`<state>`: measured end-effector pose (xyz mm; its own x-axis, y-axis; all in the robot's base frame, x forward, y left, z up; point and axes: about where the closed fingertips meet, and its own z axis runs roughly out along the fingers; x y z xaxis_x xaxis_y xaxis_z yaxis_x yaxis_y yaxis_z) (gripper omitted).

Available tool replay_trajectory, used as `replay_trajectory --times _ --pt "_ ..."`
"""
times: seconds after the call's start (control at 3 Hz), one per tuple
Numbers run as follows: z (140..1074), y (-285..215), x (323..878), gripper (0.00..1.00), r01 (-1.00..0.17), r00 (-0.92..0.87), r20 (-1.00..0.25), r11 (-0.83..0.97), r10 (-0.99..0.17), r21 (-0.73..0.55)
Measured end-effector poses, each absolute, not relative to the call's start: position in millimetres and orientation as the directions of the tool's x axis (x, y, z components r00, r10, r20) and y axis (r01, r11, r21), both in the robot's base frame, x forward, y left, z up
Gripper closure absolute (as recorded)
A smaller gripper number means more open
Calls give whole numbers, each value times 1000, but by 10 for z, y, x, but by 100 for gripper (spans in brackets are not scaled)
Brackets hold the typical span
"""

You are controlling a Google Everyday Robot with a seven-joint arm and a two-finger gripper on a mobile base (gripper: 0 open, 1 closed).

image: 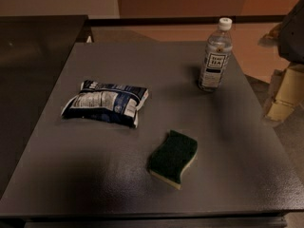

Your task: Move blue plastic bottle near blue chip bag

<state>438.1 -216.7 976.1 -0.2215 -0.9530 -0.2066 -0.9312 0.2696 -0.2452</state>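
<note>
the blue plastic bottle [216,56] stands upright at the far right of the grey surface [237,165], well apart from the blue chip bag [105,102] lying flat at the left. a green sponge [173,158] lies nearer. the hand [295,30] is a dark shape cut off at the far right edge, apart from the bottle; i cannot tell how open it is.

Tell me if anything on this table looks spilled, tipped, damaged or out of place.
Nothing stands out. The blue plastic bottle stands upright and capped at the far right; the blue chip bag lies flat, crinkled; the green sponge lies in front. No spill on the table. The hand is off the right edge, touching nothing.
</note>
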Motion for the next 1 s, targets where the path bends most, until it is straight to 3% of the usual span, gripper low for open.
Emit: replay_trajectory --times 0.33,1.0 --pt "9777 -2163 4394 0 -928 -225 -210 275 -951 -252" --pt "9892 -2298 4792 0 -882 -294 -407 409 -865 -233"
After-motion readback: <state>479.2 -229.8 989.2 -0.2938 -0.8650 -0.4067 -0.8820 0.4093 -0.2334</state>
